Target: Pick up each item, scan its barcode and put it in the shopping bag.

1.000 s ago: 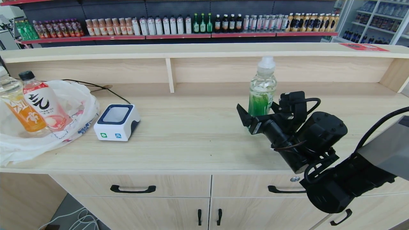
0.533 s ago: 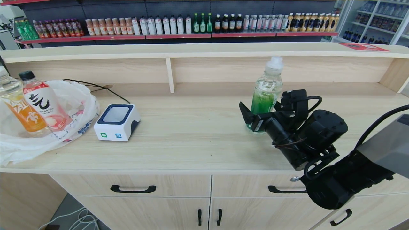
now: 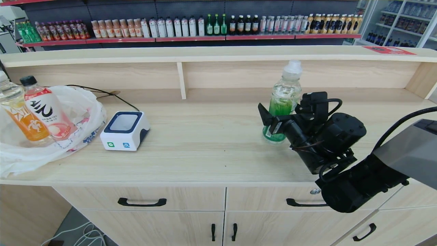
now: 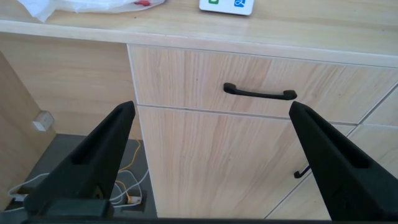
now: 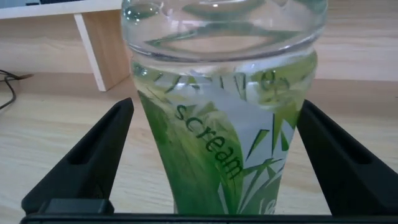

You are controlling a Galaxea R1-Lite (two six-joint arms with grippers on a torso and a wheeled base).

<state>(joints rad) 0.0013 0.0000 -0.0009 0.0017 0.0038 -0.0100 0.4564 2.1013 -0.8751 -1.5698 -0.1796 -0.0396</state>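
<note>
Green-labelled drink bottle (image 3: 285,94): upright on the counter (image 3: 205,153), right half, well apart from the barcode scanner (image 3: 125,130) and the shopping bag (image 3: 85,102) at far left. Two bottles, orange (image 3: 20,116) and pink-labelled (image 3: 47,107), sit in the bag, so this looks like the last item to scan.

Right gripper (image 3: 278,116): level with the label, released, one finger on each side of the bottle. It is not clamped: the right wrist view shows a sliver of counter between each finger (image 5: 81,165) and the label. Judged: set low on the body for a firm side grasp before the lift to the scanner. The head view hides the far finger behind the bottle, so the wrist view settles the gap.

Left gripper (image 4: 211,155): spread wide and holding nothing, low before the drawer handle (image 4: 260,93), likely parked clear of the work.
</note>
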